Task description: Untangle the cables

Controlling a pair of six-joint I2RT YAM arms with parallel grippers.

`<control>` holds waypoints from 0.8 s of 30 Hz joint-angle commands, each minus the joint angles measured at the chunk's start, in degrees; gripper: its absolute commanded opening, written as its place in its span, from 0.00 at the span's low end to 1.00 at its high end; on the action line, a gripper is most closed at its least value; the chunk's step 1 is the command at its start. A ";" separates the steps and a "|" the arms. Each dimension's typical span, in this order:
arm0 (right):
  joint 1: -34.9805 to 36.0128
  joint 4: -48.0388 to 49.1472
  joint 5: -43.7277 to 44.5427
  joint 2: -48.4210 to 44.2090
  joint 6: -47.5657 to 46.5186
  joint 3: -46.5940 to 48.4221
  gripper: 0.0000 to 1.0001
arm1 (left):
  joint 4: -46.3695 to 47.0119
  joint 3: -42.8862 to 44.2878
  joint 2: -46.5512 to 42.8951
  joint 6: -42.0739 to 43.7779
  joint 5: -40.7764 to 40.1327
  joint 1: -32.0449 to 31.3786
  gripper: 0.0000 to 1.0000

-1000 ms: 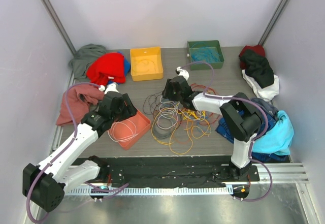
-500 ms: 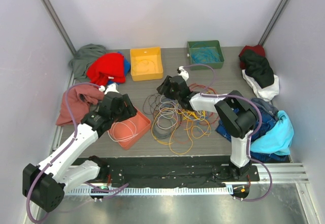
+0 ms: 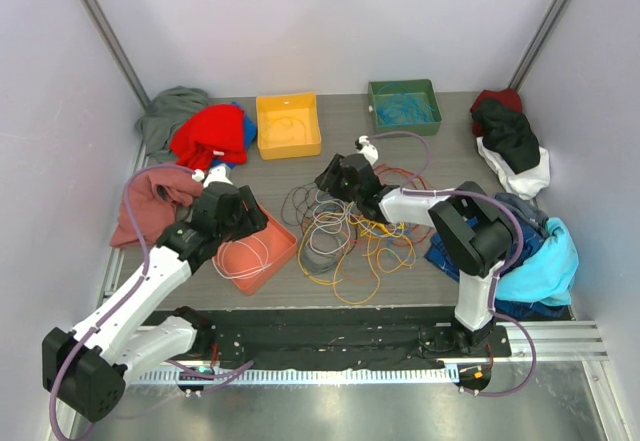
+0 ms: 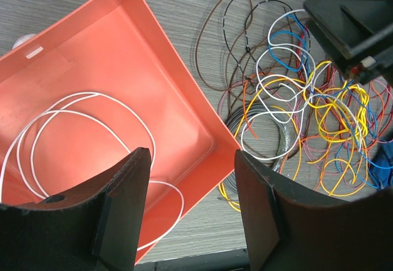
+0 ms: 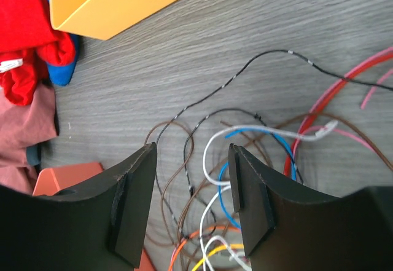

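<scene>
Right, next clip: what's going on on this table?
Cable sorting, mid-job. A tangle of coloured cables lies mid-table. The left pincer hangs open over an orange tray that holds one white cable. The right pincer, also open and empty, hovers above the tangle's far edge. A yellow bin and a green bin at the back hold some cable too.

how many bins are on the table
3: a yellow bin at the back, left of centre; a green bin at the back right; an orange bin at the front left. None appears hidden.
</scene>
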 commanded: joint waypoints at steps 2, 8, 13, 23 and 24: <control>1.55 0.77 2.06 -6.22 -2.99 -1.73 0.58 | 0.95 -0.46 -0.73 0.39 -0.06 0.30 0.61; 2.43 -0.81 1.53 -3.77 -3.79 -1.47 0.57 | 1.48 -0.99 -0.65 0.04 0.55 0.22 0.61; 2.43 -2.04 1.35 -0.17 -4.06 0.98 0.57 | 0.95 -0.82 -0.64 0.13 0.64 0.30 0.61; 1.90 -2.40 1.62 4.49 -5.20 5.65 0.57 | 0.95 -0.73 0.23 0.39 0.29 0.22 0.61; 1.72 -2.22 1.62 4.85 -5.20 6.43 0.57 | 0.95 -0.73 0.32 0.39 0.20 0.30 0.61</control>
